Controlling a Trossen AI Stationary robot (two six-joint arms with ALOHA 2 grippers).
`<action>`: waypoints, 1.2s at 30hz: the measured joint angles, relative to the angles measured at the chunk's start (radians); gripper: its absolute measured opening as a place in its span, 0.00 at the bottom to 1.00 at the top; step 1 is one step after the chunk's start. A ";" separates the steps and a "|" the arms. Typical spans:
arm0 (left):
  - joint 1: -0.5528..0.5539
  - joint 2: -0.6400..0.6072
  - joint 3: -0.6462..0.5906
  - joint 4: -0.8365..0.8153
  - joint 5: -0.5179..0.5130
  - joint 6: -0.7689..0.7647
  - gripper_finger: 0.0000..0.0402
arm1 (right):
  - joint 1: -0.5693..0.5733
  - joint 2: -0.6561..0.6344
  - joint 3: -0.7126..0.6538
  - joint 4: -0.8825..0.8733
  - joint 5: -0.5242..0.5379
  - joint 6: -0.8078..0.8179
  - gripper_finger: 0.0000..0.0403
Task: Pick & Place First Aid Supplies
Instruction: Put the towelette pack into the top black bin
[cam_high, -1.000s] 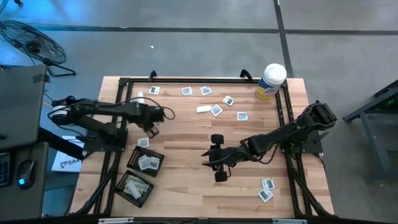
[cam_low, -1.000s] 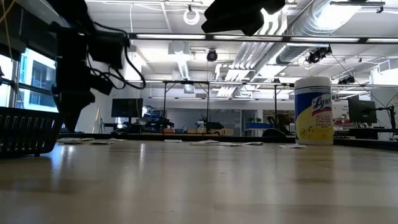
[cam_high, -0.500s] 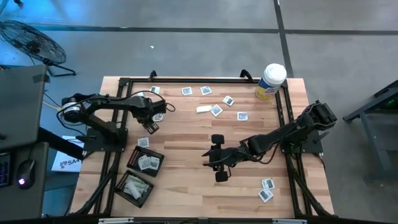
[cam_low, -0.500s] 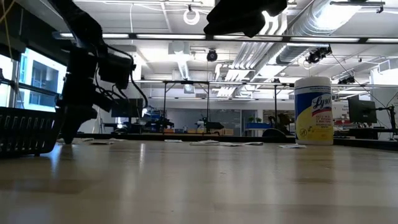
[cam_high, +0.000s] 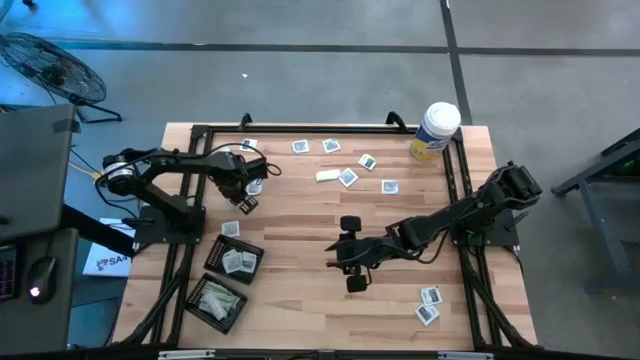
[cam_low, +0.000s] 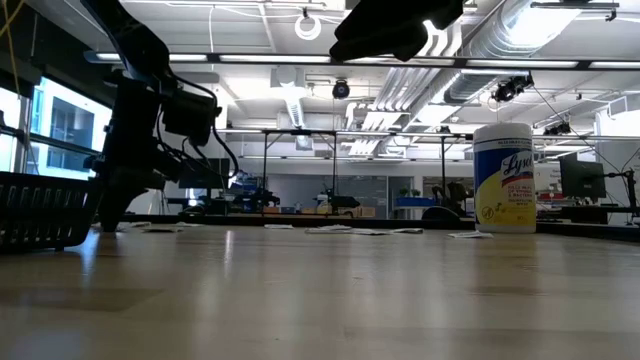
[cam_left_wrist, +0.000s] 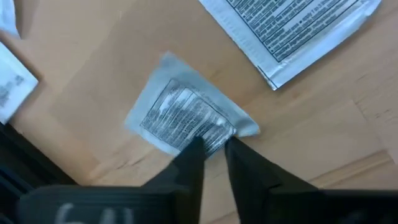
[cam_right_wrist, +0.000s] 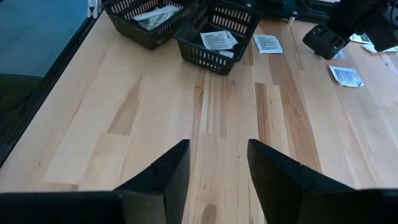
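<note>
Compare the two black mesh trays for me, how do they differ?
The nearer tray holds flat white square packets; the farther tray holds a crumpled pale greenish heap. In the high view, the nearer tray sits closer to the table's middle, the farther tray nearer the edge. Both are small, black, mesh and touching.

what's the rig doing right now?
Sorting first aid packets into trays. The left claw is down at the table's far left, its fingers pinching the edge of a grey packet that lies flat on the wood. The right claw hangs open over mid-table, idle. Two black trays at front left hold some packets; more lie scattered along the far edge.
</note>
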 joint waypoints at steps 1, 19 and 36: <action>-0.001 0.000 0.000 0.001 0.000 -0.005 0.10 | 0.000 0.000 0.000 0.000 0.000 0.000 0.38; -0.454 -0.173 0.172 -0.182 0.105 -0.364 0.00 | -0.003 0.000 -0.031 0.016 0.003 0.002 0.38; -1.203 -0.165 0.268 -0.183 -0.025 -0.976 0.00 | -0.026 0.001 -0.106 0.132 0.005 -0.040 0.38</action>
